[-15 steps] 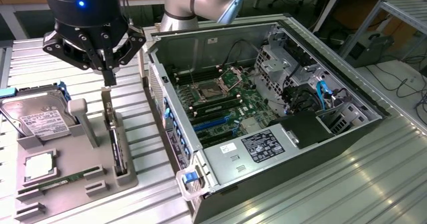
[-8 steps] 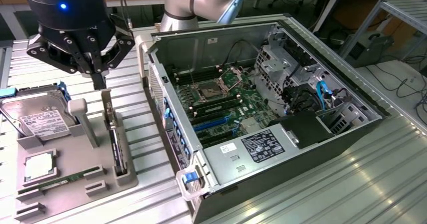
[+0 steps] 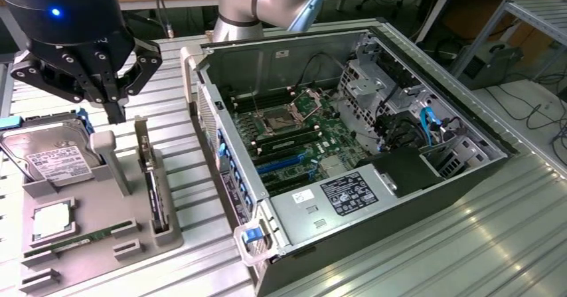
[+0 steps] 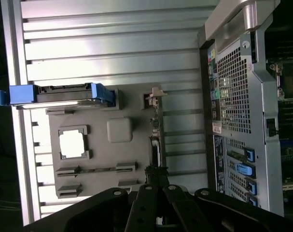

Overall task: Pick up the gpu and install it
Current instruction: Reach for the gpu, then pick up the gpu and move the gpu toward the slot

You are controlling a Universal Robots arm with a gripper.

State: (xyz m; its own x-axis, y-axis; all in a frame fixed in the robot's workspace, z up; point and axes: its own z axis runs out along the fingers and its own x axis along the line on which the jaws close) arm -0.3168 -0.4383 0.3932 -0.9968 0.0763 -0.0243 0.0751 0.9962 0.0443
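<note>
The gpu [image 3: 153, 184] is a thin dark card standing on edge in a slot of the grey holder tray [image 3: 97, 204], on the exterior view's left. Its silver bracket end points toward the back. My gripper [image 3: 115, 113] hangs high above the gpu, fingers shut with nothing in them. In the wrist view the gpu [image 4: 156, 130] appears edge-on, running straight out from my shut gripper [image 4: 156, 170]. The gripper is clear of the card.
The tray also carries a silver hard drive [image 3: 49, 154] in blue rails, a processor chip [image 3: 53, 218] and a green memory stick [image 3: 80, 238]. The open computer case [image 3: 381, 78] lies to the exterior view's right, motherboard slots [image 3: 288, 161] exposed. The table is ribbed metal.
</note>
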